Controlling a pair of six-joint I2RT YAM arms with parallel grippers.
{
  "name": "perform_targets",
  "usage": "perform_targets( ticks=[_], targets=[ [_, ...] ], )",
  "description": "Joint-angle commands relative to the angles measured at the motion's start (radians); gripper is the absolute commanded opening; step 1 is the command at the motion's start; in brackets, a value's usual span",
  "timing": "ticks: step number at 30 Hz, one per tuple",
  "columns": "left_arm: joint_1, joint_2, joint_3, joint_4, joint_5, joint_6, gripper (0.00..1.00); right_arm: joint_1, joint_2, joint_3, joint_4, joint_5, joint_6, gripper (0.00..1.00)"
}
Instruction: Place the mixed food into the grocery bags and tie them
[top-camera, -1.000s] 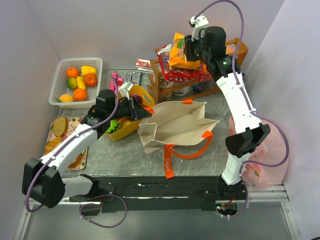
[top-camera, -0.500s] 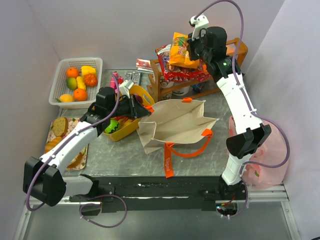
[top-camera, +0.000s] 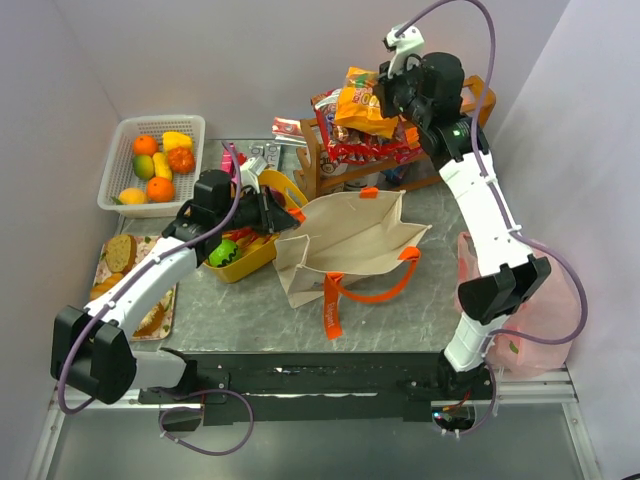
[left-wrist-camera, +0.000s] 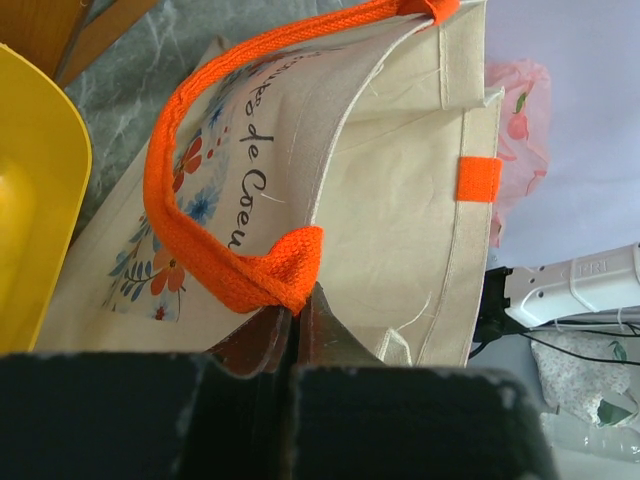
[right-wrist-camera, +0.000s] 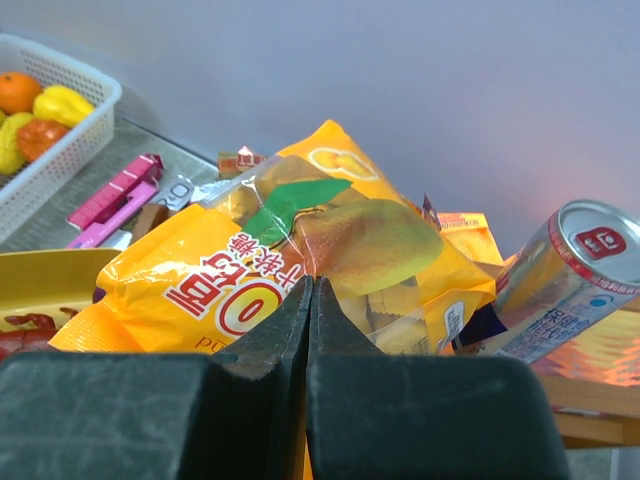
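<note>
The right gripper (right-wrist-camera: 308, 290) pinches the puffy orange crisp bag (right-wrist-camera: 370, 240) over the rack (top-camera: 312, 165). The left gripper (left-wrist-camera: 296, 312) is clamped on the orange handle (left-wrist-camera: 180, 230) of the tote (left-wrist-camera: 400, 200), which lies open-mouthed on the surface (top-camera: 240, 300).

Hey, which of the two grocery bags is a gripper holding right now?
The cream tote: the left gripper is shut on its orange handle. The pink plastic bag has no gripper on it.
</note>
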Motion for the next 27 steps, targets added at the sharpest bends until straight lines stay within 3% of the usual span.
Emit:
perform_targets(
  ticks=[1,12,27],
  targets=[
    [0.005,0.009,0.05,0.03,0.004,0.019,0.01,-0.005,-0.131,-0.016,0.191,-0.046,0.021,0.0],
    [0.013,0.049,0.085,0.026,0.005,0.008,0.01,0.035,-0.315,-0.185,0.28,-0.079,0.05,0.0],
    [0.034,0.061,0.14,-0.02,-0.006,0.037,0.01,0.193,-0.696,-0.694,0.31,0.0,0.159,0.0]
  ],
)
